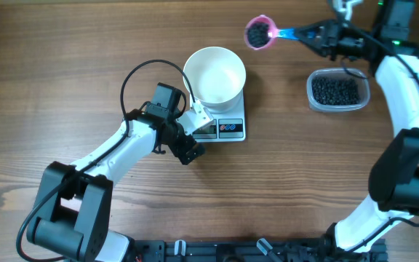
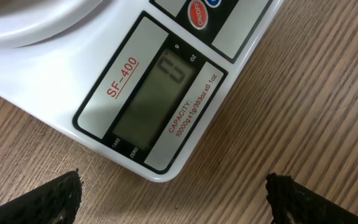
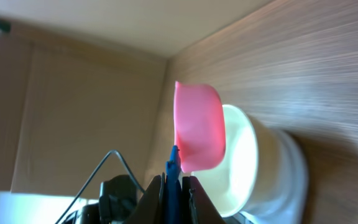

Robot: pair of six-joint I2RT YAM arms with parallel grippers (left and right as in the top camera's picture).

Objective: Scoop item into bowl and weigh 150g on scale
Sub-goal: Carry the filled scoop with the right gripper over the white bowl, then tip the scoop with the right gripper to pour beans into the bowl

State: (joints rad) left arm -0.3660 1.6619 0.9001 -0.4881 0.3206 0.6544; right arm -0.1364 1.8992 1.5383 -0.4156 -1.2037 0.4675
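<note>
Clamps the right gripper tight on the blue handle of a pink scoop heaped with the item, beyond the bowl on the scale; spreads the left gripper wide beside the display

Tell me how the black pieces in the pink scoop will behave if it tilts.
Probably roll out fast: the pieces look small, round and loose in the scoop. Likely light, so some may bounce off the bowl.
</note>
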